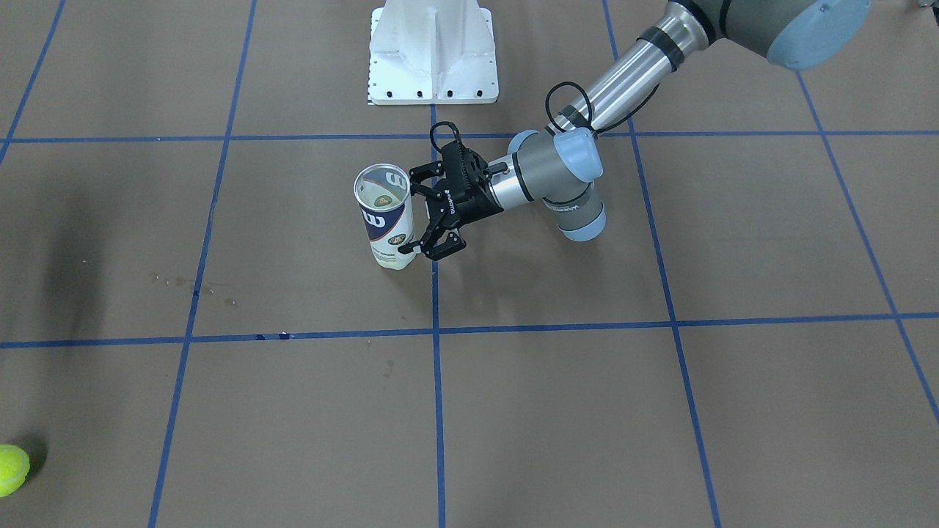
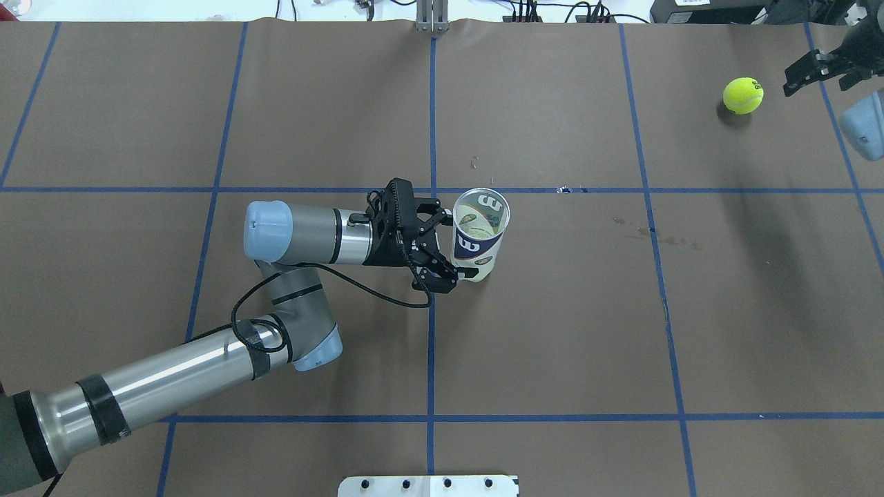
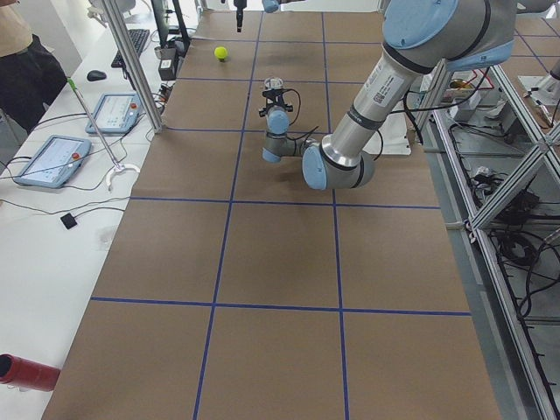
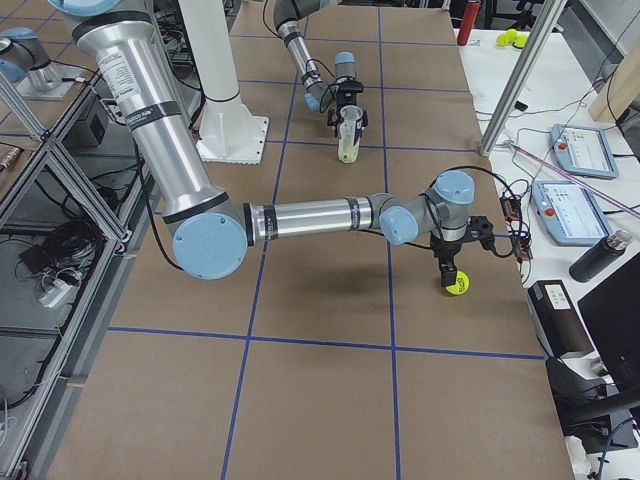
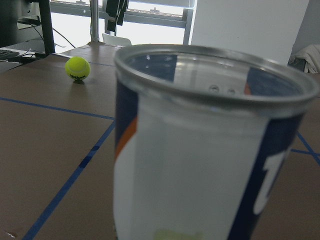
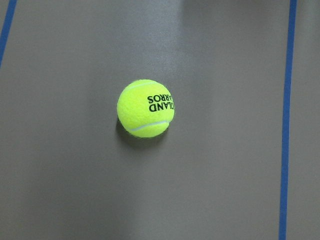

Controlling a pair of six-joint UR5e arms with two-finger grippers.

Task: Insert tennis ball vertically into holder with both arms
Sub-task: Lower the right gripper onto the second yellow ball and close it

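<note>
**Item: holder** (image 2: 478, 241). Clear can with a navy-and-white label, standing upright on the table (image 2: 552, 331). Its long axis is vertical and its open mouth faces up.
- Position: directly ahead of the left gripper (image 2: 452, 248), at the fingertips.
- Fingers: spread, one to each side of the can's lower half. The fingers come in slanting down toward the table, across the can's axis. Whether the pads touch the wall cannot be told; no squeeze is evident.
- Left wrist view: the can's rim and label fill the frame, so it sits very close in front of the palm.

**Item: tennis ball** (image 6: 145, 108). Yellow-green, resting on the table, free of any grip.
- Position: straight below the right gripper (image 2: 818, 77), a little to one side of centre in the right wrist view.
- Fingers: they appear spread in the overhead view and point down over the ball. None show in the wrist view, and nothing is pinched.

**Governing relation.**
- The ball lies well apart from the holder and beneath the right fingers, so the right arm is by far the nearer to it. The left arm is the one at the can.
- Judgement: the coming move is a straight descent of the right fingers onto the ball. It would then be carried over the upward-facing mouth while the left fingers steady the can.
</note>
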